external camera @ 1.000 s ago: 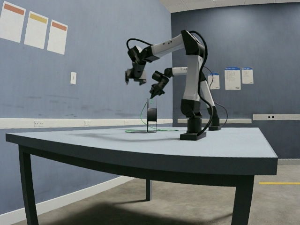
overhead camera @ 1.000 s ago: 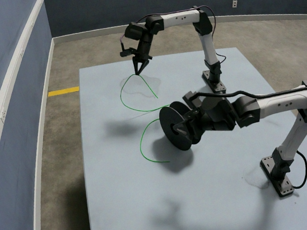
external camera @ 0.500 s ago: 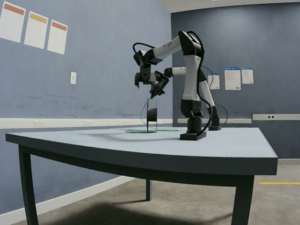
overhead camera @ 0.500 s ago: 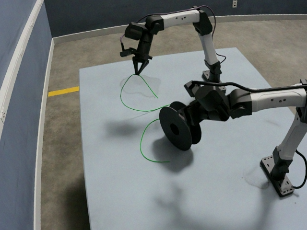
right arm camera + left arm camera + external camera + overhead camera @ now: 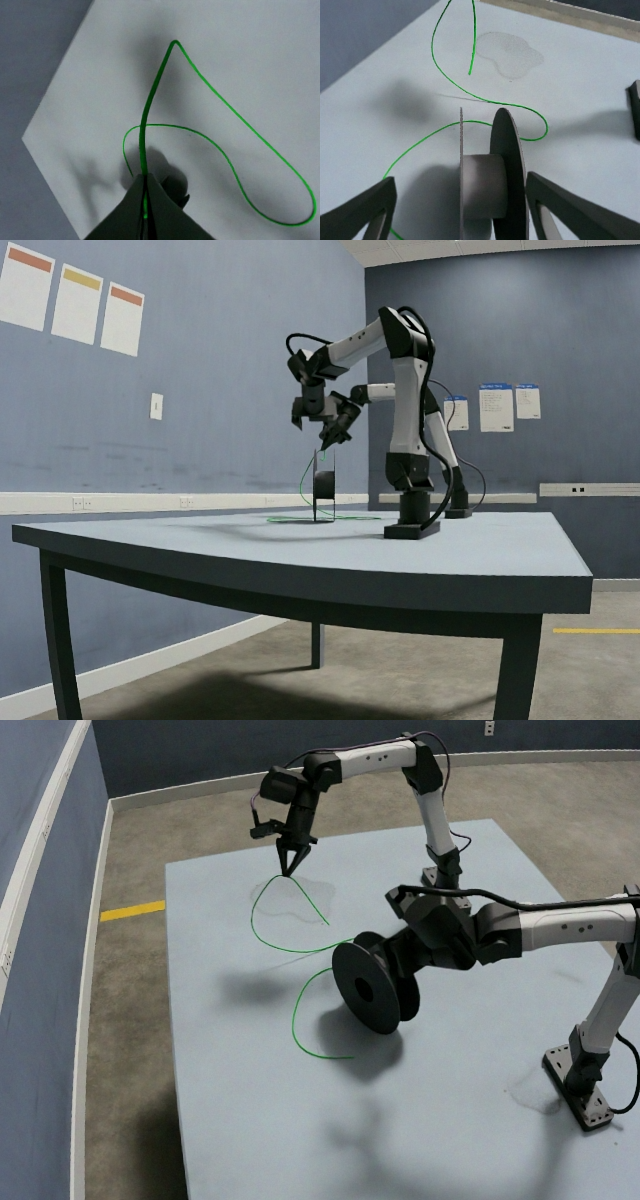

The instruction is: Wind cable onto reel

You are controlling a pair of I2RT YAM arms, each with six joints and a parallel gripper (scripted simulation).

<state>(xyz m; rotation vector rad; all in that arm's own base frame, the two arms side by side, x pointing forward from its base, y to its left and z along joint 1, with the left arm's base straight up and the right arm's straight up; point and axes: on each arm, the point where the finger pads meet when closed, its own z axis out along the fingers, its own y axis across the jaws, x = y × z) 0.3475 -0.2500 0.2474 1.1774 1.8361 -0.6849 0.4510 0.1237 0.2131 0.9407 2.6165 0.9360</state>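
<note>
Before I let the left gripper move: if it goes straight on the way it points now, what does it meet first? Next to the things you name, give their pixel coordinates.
Most likely the reel (image 5: 361, 1014) (image 5: 324, 485) (image 5: 482, 185), which stands ahead of the open left gripper (image 5: 390, 962) (image 5: 311, 424) (image 5: 463, 183). Whether a finger would touch a flange or pass beside it, I cannot tell.

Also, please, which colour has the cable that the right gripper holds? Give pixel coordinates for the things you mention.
The cable (image 5: 295, 1005) (image 5: 301, 482) (image 5: 434, 131) (image 5: 235, 112) is plain green, best seen in the right wrist view.

Before you, the pale blue, flat-topped table (image 5: 248, 1092) (image 5: 320, 544) (image 5: 350, 150) (image 5: 240, 60) carries stretches of thin green cable (image 5: 293, 1024) (image 5: 289, 519) (image 5: 407, 150) (image 5: 225, 156) lying in loose curves directly on it.
</note>
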